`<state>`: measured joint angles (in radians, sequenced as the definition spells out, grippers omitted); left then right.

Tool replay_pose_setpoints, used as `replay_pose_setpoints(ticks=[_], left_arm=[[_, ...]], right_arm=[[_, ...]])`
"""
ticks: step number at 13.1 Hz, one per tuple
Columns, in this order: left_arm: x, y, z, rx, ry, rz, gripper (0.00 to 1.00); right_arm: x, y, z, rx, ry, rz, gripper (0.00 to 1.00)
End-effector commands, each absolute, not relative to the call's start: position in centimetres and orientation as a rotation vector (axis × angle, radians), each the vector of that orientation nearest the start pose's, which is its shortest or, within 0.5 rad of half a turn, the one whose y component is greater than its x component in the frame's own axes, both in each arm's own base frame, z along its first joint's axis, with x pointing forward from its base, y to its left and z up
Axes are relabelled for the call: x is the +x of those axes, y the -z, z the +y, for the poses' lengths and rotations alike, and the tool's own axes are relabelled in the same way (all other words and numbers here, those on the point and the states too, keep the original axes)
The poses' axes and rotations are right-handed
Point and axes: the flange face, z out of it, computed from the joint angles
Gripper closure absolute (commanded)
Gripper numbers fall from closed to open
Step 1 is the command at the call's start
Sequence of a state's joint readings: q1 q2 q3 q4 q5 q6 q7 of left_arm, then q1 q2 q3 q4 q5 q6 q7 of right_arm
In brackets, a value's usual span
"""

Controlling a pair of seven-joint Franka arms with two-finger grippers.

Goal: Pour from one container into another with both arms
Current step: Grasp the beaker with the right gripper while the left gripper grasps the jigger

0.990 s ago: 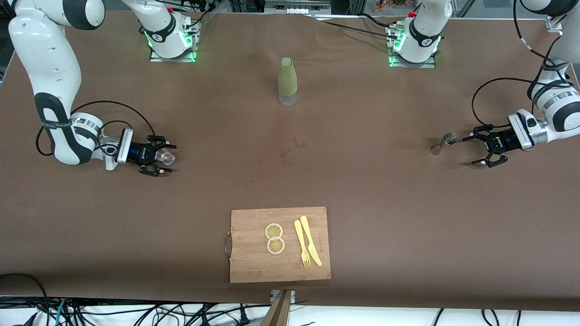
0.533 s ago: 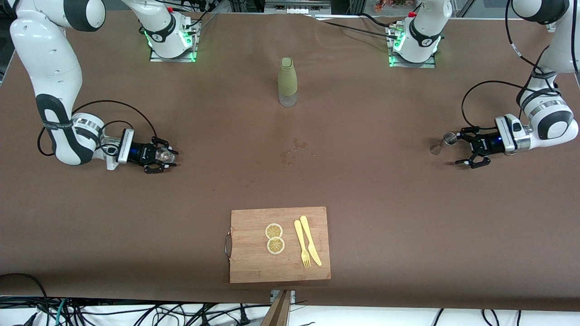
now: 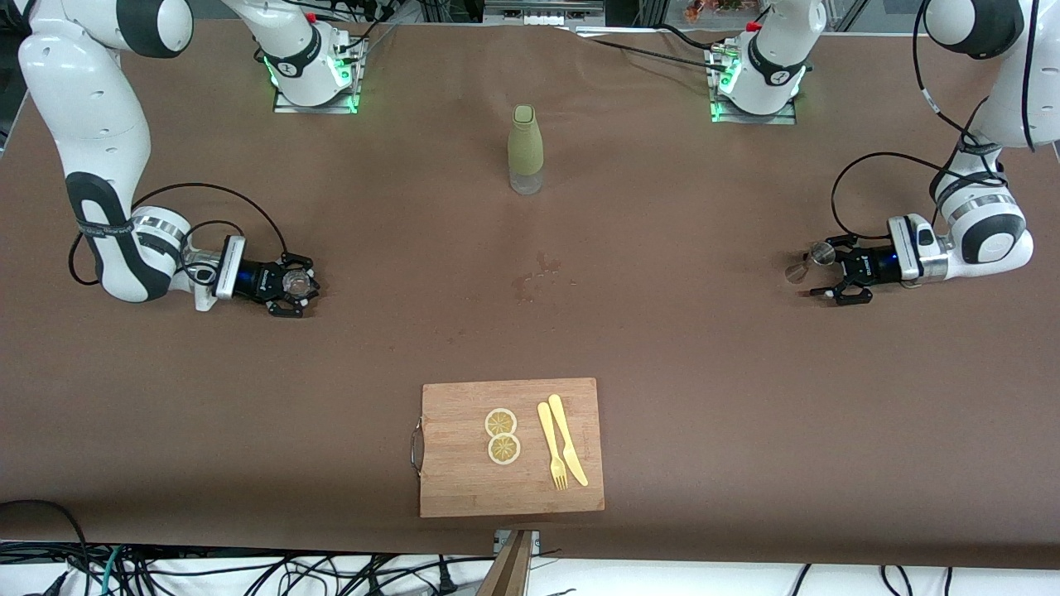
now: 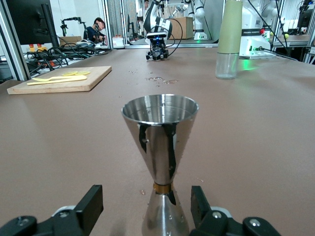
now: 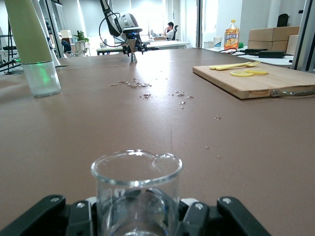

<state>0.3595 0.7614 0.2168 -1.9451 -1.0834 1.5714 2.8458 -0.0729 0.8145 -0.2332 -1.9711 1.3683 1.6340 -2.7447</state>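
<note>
The worktop (image 3: 662, 348) is plain brown. A silver steel jigger (image 4: 160, 147) has a gold band; the beaker (image 5: 135, 191) is clear glass. The bottle (image 3: 525, 149) looks olive green over a clear base. The pale wooden board (image 3: 464, 472) carries yellow lemon slices (image 3: 502, 436) and yellow cutlery (image 3: 561, 451).

Front camera: mounted high, facing the two arm bases across the table (image 3: 662, 331), taking in the whole tabletop.
Left wrist camera: low, just above the tabletop, very close to a steel jigger (image 4: 160, 147), looking level toward the right arm's end.
Right wrist camera: equally low, hard against a glass beaker (image 5: 135, 191), looking toward the left arm's end.
Shared ground: all three views hold the green bottle (image 3: 525, 149) (image 4: 230, 37) (image 5: 32, 46) and the cutting board (image 3: 511, 447) (image 4: 59, 81) (image 5: 256, 81); each wrist view shows the other arm far off.
</note>
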Motion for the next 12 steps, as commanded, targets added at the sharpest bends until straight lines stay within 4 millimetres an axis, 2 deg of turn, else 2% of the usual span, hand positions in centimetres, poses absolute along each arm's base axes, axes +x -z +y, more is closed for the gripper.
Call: replay_pose_setpoints(ticks=[1,3,7,8,10,11,12], left_arm=[[45.9,-7.2,20.0,1.234,-1.328,-1.704,0.22],[45.7,-7.2,19.8,1.208,-1.346,-1.701,0.26],[45.5,-7.2,20.0,1.204,-1.342,-1.705,0.31],[45.4,-7.1,20.0,1.204,-1.337,-1.704,0.42],[45.3,-7.1,20.1,1.191,-1.343,-1.714,0.46],[45.2,-7.1,20.3,1.193,-1.344,-1.715,0.56],[45.2,-7.2,20.2,1.180,-1.349,-1.722,0.61]], right_arm=[[52.0,-6.0,-6.0,-1.451,1.130,-1.373,1.00],[53.3,-7.1,-5.1,-1.426,1.119,-1.340,1.00],[57.6,-12.0,-2.1,-1.432,1.049,-1.316,1.00],[58.4,-12.6,-1.5,-1.435,1.031,-1.309,1.00],[59.6,-13.4,-0.2,-1.436,1.017,-1.318,1.00],[59.7,-13.5,0.1,-1.443,1.013,-1.302,1.00],[59.9,-13.6,0.1,-1.445,1.013,-1.295,1.00]])
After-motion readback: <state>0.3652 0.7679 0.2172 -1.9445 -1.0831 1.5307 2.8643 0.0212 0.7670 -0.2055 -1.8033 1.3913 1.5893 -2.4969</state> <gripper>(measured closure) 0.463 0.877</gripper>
